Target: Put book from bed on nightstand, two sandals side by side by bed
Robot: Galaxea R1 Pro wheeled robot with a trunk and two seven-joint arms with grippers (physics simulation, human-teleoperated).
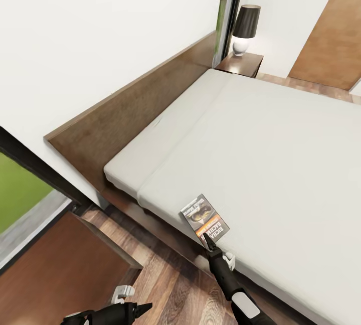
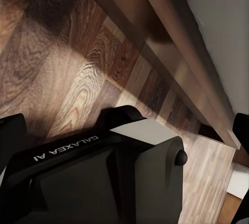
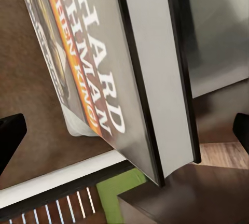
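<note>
I note: book [image 1: 204, 219] dark grey cover, orange band, white lettering. Bed [image 1: 281, 134] off-white, frame dark brown. Floor [image 1: 170, 285] brown wood planks. Lamp [image 1: 246, 28] black shade, white base. Walls [image 1: 100, 34] white.

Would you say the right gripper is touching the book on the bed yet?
Cannot tell. In the head view the right gripper overlaps the near edge of the book on the bed, but no view plainly shows contact or a gap.

Head camera looks steeply down across the bed [image 1: 281, 154]. Right wrist camera sits very close to the book [image 3: 98, 63]; left wrist camera faces the floor [image 2: 62, 73].
</note>
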